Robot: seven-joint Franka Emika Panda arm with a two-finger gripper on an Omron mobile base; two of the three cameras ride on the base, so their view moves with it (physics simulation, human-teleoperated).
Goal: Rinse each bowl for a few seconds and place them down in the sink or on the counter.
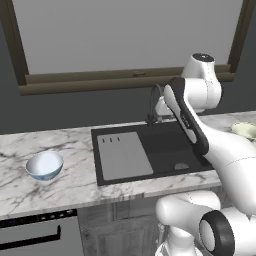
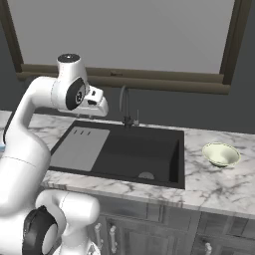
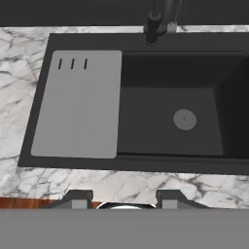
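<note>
Claw (image 3: 124, 195) hovering high over the near edge of the table (image 3: 146, 182), its two dark fingertips (image 3: 78, 197) poking up at six o'clock in the hand view, spread apart with nothing between them, so it's released and empty. Straight ahead of them, at twelve o'clock, lies the sink (image 3: 165, 116), a black basin with the flat grey panel (image 3: 80, 104) filling its nine o'clock half and the round drain (image 3: 185, 119) sitting in the deeper well at three o'clock. Faucet (image 3: 158, 22) stands at the far rim, dark and arched.

Over to the left base view: the arm folds up tall above the sink (image 1: 165, 145), the hand tucked behind the forearm near the faucet (image 1: 152, 107). Blue-and-white bowl (image 1: 45, 165) sits upright on the table (image 1: 75, 185), out at nine o'clock from the sink, well apart from it.

Right base view now: the hand hangs above the sink's (image 2: 134, 149) left back corner, over the grey panel (image 2: 79, 147). Yellow-green bowl (image 2: 221, 154) rests upright on the table (image 2: 219, 184) at three o'clock from the basin, just beside its right rim. Both bowls sit untouched, one on each side.
</note>
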